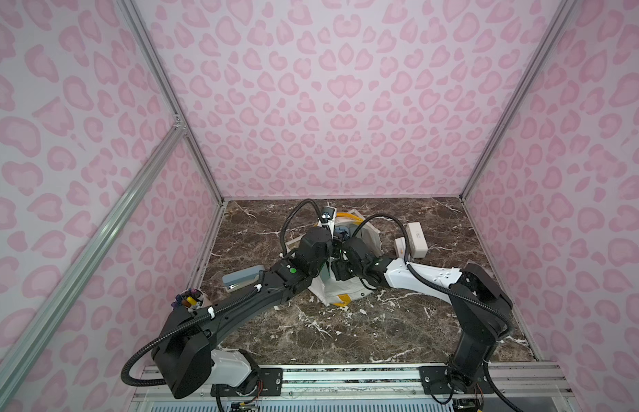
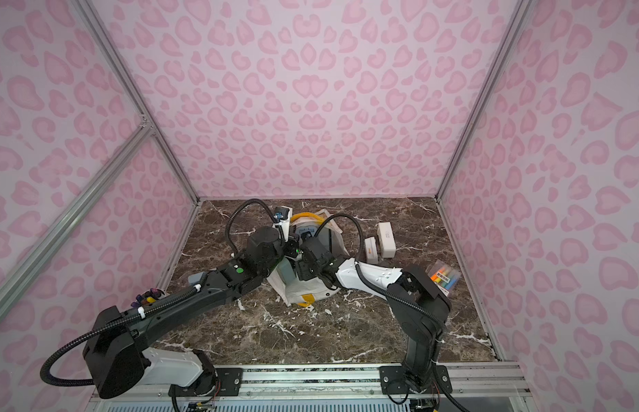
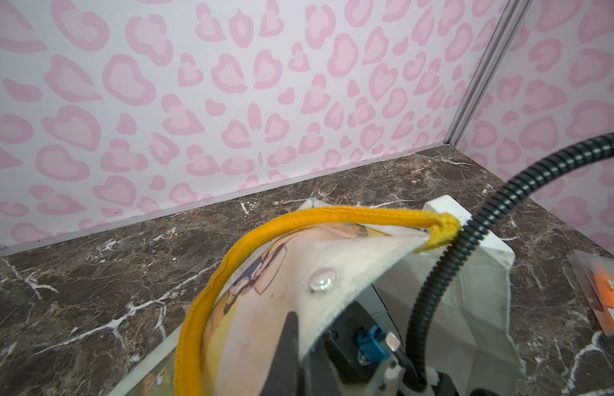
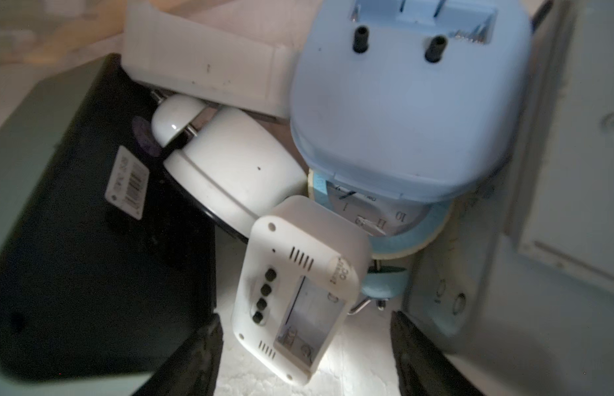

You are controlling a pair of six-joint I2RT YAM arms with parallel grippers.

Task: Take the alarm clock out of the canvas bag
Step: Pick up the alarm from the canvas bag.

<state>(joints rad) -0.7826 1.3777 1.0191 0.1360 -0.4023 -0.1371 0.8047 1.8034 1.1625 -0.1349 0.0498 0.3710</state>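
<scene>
Right gripper (image 4: 304,320) hangs inside the canvas bag (image 1: 331,293), jaws spread either side of the white alarm clock (image 4: 292,298), not gripping it. Left gripper (image 3: 290,329) is clenched on the bag's rim. Next likely calls for closing, then a straight lift: a blue clock (image 4: 401,103) and a dark box (image 4: 76,240) crowd it, while the counter (image 1: 346,339) on the robot's side of the bag offers room.

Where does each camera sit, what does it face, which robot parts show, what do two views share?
Top views: overhead, looking down on the table; both arms show.
Left wrist: faces the canvas bag; left gripper grips its rim.
Right wrist: inside the bag, facing clocks; right gripper open.
Shared, top and left wrist: yellow handle.
</scene>
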